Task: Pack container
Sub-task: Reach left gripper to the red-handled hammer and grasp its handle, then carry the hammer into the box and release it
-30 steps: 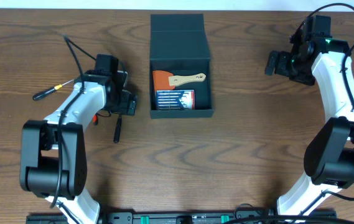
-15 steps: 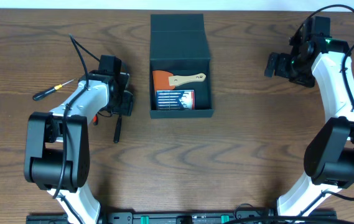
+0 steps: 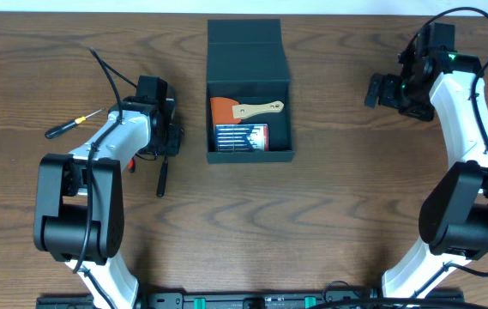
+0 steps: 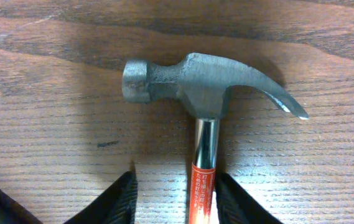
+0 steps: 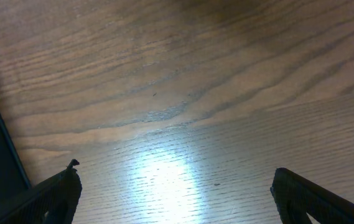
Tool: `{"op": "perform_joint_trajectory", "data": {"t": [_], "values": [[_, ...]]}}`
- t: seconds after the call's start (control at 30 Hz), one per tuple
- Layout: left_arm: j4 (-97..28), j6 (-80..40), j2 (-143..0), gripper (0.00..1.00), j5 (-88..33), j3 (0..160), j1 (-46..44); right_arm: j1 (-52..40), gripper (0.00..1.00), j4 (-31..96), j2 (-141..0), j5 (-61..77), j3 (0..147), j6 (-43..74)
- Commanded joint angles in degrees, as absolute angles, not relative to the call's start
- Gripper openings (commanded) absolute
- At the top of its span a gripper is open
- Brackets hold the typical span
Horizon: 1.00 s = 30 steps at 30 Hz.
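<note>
My left hand (image 4: 175, 190) is straddling the handle of the hammer (image 4: 204, 84) on the tabletop (image 4: 52, 137), not yet clenched. I'm holding my right hand (image 5: 177, 180) wide open, apart from the container (image 3: 248, 56).

1. Left arm (image 3: 111, 137): base at the near-left corner, white forearm reaching away and to the right, wrist pitched straight down.
2. Left gripper (image 4: 177, 180): jaws partly apart, both fingers (image 4: 117, 199) pointing down, set low.
3. Right arm (image 3: 460, 112): base at the near-right corner, long link stretched to the far side, wrist bent inward toward centre.
4. Right gripper (image 5: 175, 174): jaws spread wide, tilted downward, facing inward.
</note>
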State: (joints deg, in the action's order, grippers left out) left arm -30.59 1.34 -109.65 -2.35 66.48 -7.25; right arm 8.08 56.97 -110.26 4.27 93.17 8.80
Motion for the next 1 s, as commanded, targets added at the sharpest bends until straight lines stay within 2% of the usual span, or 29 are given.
{"op": "perform_joint_trajectory", "data": {"t": [0.0,0.13,0.37,0.57,0.73,0.97], "values": [[-30.96,1.26,-111.63,0.34,-0.62,66.52,-7.22,8.16,0.99,56.97,-110.63,4.54,93.01,9.82],[-30.94,1.67,-111.63,0.14,-0.62,66.52,-7.22,8.16,0.99,56.99,-110.63,4.54,93.01,9.82],[-30.89,1.93,-111.63,0.06,-0.62,66.52,-7.22,8.16,0.99,56.99,-110.63,4.51,92.99,9.82],[-31.42,5.80,-110.65,0.06,-0.62,66.98,-7.22,8.16,0.99,56.97,-110.63,4.54,92.99,9.82],[-37.89,7.77,-105.69,0.06,-0.62,73.47,-7.75,8.16,0.99,57.04,-110.63,4.54,92.99,9.82],[-41.32,22.48,-96.73,0.06,0.16,84.66,-13.37,8.16,0.99,57.01,-110.63,4.54,92.99,9.82]]}}
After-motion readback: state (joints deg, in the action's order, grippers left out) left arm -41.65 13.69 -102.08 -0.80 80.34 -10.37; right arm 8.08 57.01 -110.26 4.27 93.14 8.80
